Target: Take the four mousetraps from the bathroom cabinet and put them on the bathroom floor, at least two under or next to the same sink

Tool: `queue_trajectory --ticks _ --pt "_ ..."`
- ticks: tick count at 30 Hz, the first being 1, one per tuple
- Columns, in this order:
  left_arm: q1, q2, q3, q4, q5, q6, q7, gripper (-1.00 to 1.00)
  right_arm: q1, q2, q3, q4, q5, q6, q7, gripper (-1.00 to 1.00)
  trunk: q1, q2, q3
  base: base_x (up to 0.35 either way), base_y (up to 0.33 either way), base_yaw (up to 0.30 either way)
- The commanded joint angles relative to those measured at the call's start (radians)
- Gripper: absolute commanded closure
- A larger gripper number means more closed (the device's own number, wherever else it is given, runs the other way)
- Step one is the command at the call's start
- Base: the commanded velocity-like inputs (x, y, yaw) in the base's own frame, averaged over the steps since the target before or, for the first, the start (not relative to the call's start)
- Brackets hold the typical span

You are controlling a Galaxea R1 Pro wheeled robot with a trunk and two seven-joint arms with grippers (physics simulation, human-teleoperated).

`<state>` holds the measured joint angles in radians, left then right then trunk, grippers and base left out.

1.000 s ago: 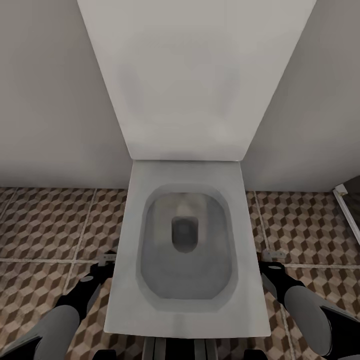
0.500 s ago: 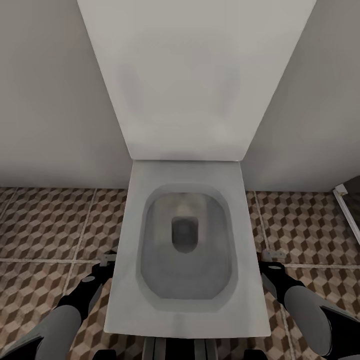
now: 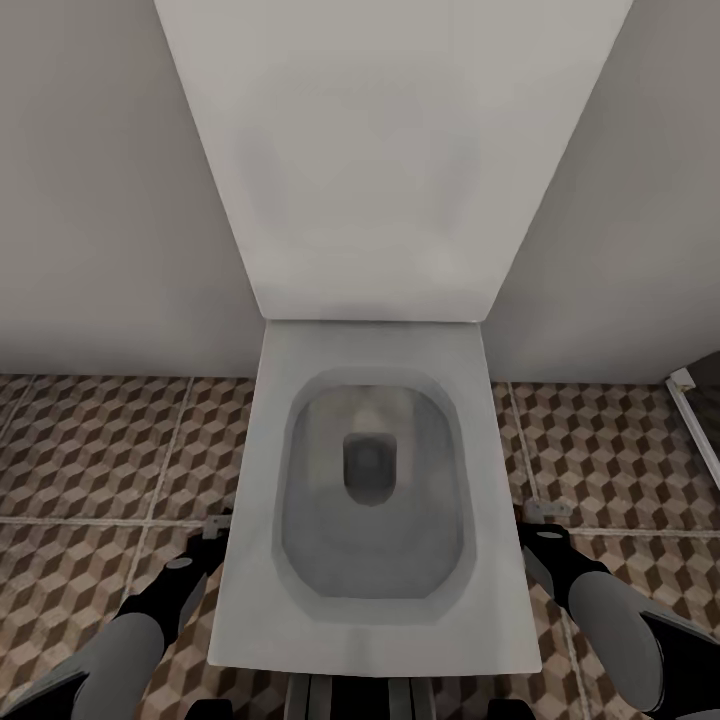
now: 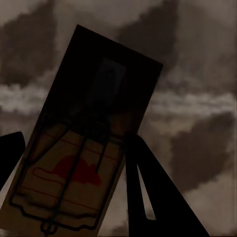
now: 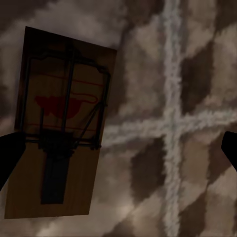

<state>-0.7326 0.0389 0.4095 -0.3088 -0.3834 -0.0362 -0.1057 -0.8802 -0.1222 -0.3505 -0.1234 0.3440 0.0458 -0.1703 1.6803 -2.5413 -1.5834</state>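
Tan wood with dark wire is seen beneath both wrist cameras: a first mousetrap point(image 4: 74, 163) under the left gripper point(image 4: 74, 138) and a second mousetrap point(image 5: 59, 123) under the right gripper point(image 5: 122, 138). Both are shown against the cube-patterned bathroom floor point(image 3: 90, 450). In the head view the two arms are lowered to the tiles, one at each side of a white toilet point(image 3: 370, 560) whose lid is raised. The step in hand is judged to be the setting down of two traps on the floor. The right claw is spread wide, with the second mousetrap lying flat close to one finger, so this trap appears released. The left fingers point(image 4: 158, 197) closely flank the first mousetrap, and whether it is pinched or already let go cannot be told. The long axis of each board runs roughly along the fingers, a little slanted. On the first trap the end printed with a red mouse seems turned toward the wrist, on the second away from it. Next, a straight lift of both arms is called for, so that no board is dragged. Placement beside the sink must then be checked.
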Motion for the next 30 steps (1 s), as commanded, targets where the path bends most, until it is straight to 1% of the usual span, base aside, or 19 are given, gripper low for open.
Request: queue_trajectory --ticks 1,14,30 --pt "-0.001 0.000 0.010 0.002 -0.009 -0.004 -0.011 1.00 0.000 0.000 -0.005 -0.001 0.011 0.005 -0.002 -1.00 0.000 0.000 0.000 0.000 0.000 0.000" --pt "-0.001 0.001 0.010 0.036 -0.003 -0.005 -0.010 1.00 0.000 0.001 -0.007 -0.001 0.010 0.005 -0.002 -1.00 0.000 0.000 0.000 0.000 0.000 0.000" --pt "-0.001 0.001 0.011 0.041 -0.002 -0.005 -0.009 1.00 0.000 0.001 -0.007 -0.001 0.010 0.005 -0.002 -1.00 0.000 0.000 0.000 0.000 0.000 0.000"
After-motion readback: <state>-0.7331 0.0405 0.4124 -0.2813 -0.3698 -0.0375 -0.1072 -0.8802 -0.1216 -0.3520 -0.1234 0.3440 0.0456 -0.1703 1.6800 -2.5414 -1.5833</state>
